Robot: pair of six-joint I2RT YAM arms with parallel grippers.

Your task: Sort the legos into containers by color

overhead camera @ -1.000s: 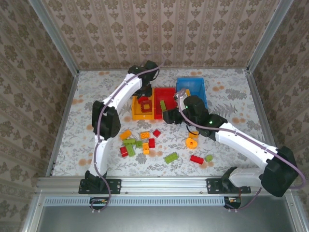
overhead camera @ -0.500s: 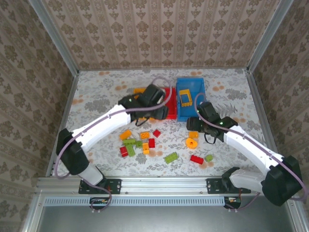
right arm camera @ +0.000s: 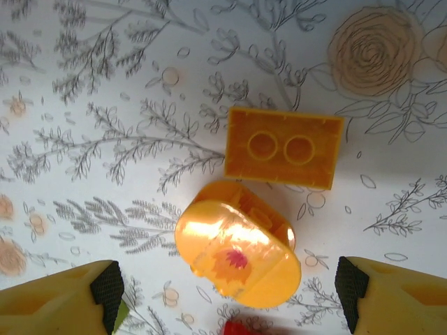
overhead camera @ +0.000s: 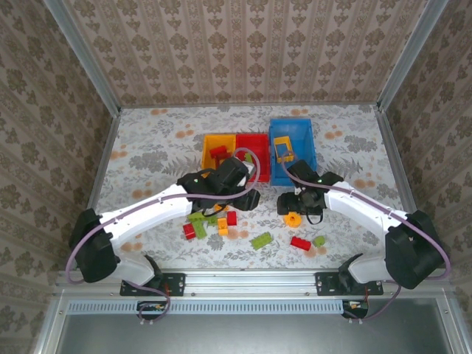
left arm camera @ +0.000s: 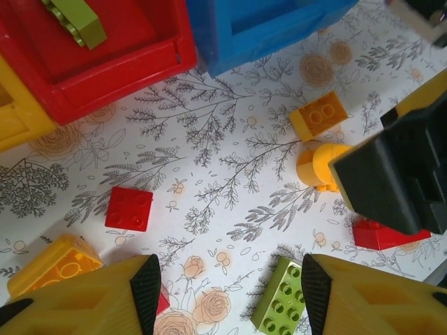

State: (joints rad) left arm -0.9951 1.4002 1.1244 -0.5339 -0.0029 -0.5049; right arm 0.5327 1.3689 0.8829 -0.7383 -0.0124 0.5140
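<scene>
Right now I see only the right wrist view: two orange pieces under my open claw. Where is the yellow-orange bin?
Observer: In the top view, the yellow-orange bin stands beside the red bin, on its left, beyond the left claw.
Operator: Is it empty?
Observer: No, a red piece lies in it.
Operator: Where is the left claw?
Observer: The left claw hangs open, with a green brick beside it.

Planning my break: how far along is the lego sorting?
Done: few pieces binned, like the yellow frame in the blue bin. In hand: nothing; the right end effector hangs open over an orange rounded piece. Left: many loose bricks on the table.
</scene>
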